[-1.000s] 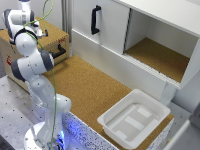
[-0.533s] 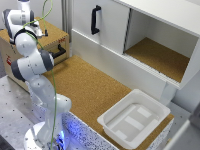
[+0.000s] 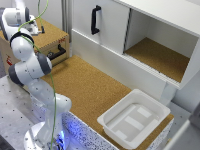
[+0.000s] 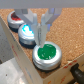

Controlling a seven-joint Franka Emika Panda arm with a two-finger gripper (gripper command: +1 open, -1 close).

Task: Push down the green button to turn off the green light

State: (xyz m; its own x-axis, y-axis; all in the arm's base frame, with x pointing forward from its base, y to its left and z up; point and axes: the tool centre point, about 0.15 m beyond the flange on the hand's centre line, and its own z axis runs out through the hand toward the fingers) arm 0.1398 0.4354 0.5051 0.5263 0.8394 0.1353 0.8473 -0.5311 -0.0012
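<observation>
In the wrist view the green button point(image 4: 47, 53), round with a silver rim, sits on a wooden box point(image 4: 67, 30). A blue button point(image 4: 25, 33) and a red button point(image 4: 15, 20) stand in a row beyond it. My gripper point(image 4: 39, 39) has its fingertips point(image 4: 44, 30) brought together. It hangs just above the green button's edge, on the side toward the blue button. The green cap looks unlit. In the exterior view the gripper point(image 3: 34, 26) is over the wooden box point(image 3: 52, 39) at the far left; the buttons are hidden there.
A white tray point(image 3: 134, 117) lies on the cork surface point(image 3: 90, 90) at the exterior view's right. A white cabinet with a black door handle point(image 3: 95, 20) and an open compartment point(image 3: 160, 57) stands behind. The box has a black front handle point(image 3: 57, 52).
</observation>
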